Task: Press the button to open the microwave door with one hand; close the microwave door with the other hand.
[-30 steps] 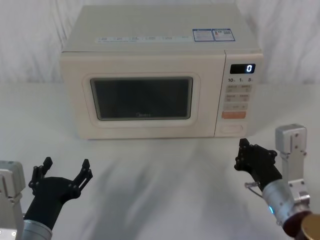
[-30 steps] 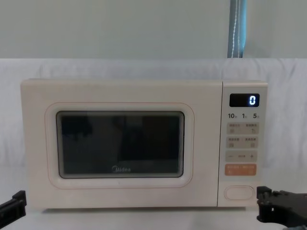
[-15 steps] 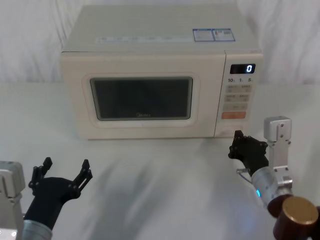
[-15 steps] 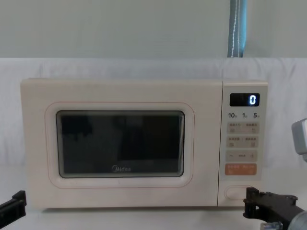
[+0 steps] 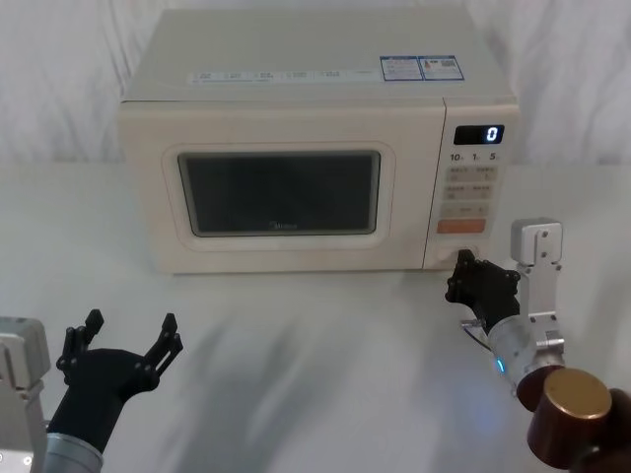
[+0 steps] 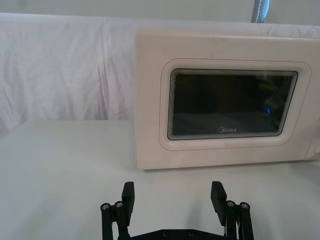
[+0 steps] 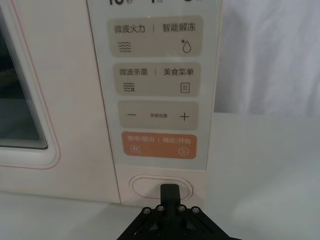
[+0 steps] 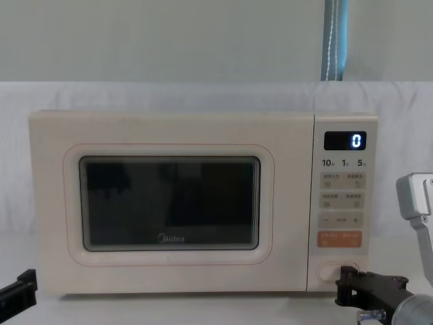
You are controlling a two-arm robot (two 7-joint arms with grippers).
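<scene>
1. Button (image 7: 161, 187): wide cream oval at the foot of the control panel (image 5: 471, 192), on the microwave's right side. The right gripper (image 7: 169, 192) stood directly in front of it, fingers drawn together to a single tip, at or almost on the button face; contact could not be confirmed.
2. Left gripper (image 5: 126, 340): low at the near left of the table (image 5: 315, 355), fingers spread wide, holding nothing, well apart from the microwave.
3. Table: white cloth, bare between the grippers and the oven front.
4. Microwave door (image 5: 281, 192): cream panel with dark window, shut flush with the body; nothing could be made out through the glass.
5. Orange key (image 7: 158, 145): just above the button, below the beige keys.
6. Display (image 8: 344, 141): read "0".
7. White drape (image 6: 65, 70): behind and beside the oven.
</scene>
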